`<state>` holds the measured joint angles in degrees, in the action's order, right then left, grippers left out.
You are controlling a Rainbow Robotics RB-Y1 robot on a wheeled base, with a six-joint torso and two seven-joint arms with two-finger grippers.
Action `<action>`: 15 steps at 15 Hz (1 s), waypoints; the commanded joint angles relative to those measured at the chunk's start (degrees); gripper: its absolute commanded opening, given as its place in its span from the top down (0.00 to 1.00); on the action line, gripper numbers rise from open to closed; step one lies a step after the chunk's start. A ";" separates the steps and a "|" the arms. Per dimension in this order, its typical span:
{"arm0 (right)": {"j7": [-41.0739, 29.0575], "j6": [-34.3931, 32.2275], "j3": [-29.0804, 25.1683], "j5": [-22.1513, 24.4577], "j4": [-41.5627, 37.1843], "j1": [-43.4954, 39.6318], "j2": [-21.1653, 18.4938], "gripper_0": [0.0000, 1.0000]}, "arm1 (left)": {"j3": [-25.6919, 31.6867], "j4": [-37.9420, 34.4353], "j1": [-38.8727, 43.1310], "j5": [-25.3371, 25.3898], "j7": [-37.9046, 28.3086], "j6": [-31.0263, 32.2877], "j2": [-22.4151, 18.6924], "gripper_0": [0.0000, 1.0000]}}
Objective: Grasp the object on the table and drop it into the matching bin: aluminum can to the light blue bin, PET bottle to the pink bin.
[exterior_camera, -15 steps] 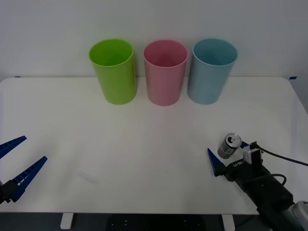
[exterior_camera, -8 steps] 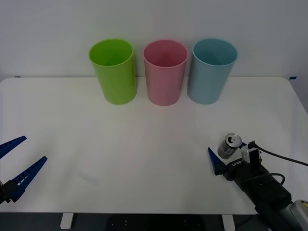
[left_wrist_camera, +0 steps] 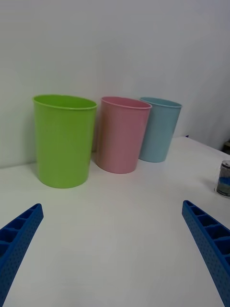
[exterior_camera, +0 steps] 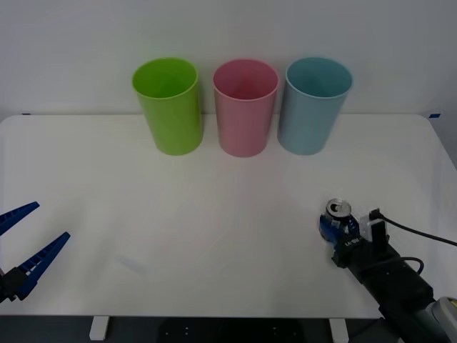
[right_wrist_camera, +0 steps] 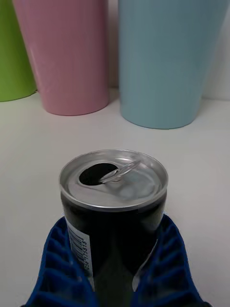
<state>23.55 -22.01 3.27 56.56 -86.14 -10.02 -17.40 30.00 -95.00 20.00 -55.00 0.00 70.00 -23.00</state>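
Two claws are working here, tho just one is doing anything. My right claw (exterior_camera: 335,227) is sitting low at the near right part of the table (exterior_camera: 214,207), its blue ribbed fingers (right_wrist_camera: 57,268) squeezing both sides of the aluminum can (exterior_camera: 338,218); the can is standing upright betw. them, silver top and pull tab facing up, opening showing dark. From the right wrist cam the can (right_wrist_camera: 114,216) is sitting close in, w/ the light blue bin (right_wrist_camera: 167,62) straight beyond it and the pink bin (right_wrist_camera: 67,53) beside that. I can't tell whether the can's base is touching the table or not. At the far edge of the table, three bins are standing in a row, nearly touching: a lime green bin (exterior_camera: 168,107) on my left, the pink bin (exterior_camera: 245,107) in the middle, the light blue bin (exterior_camera: 312,106) on my right, all upright, well apart from the can. My left claw (exterior_camera: 20,246) is hanging idle at the near left corner, fingers (left_wrist_camera: 206,240) spread wide w/ nothing betw. them.
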 commanded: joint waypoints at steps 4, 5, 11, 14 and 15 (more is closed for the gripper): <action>-0.43 -2.08 -1.60 -0.75 -0.34 0.00 -0.01 1.00 | 0.00 0.00 0.00 0.00 0.00 0.00 0.00 0.00; -0.69 -2.87 -2.12 -0.75 -0.61 0.00 -0.01 1.00 | 0.00 0.00 0.00 0.00 0.00 0.00 0.00 0.00; -3.95 -5.42 -5.55 -0.22 -6.14 -0.53 -0.01 1.00 | 0.00 0.00 0.00 0.00 0.00 0.00 0.00 0.00; -11.15 -5.59 -6.34 3.12 -10.54 -0.53 -0.01 1.00 | 0.00 0.00 0.00 0.00 0.00 0.00 0.00 0.00; -14.67 -5.50 -6.52 4.97 -12.30 -0.53 -0.01 1.00 | 0.00 0.00 0.00 0.00 0.00 0.00 0.00 0.00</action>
<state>11.38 -27.57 -3.12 60.16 -97.16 -10.54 -17.40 30.00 -95.00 20.00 -55.00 0.00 70.00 -23.00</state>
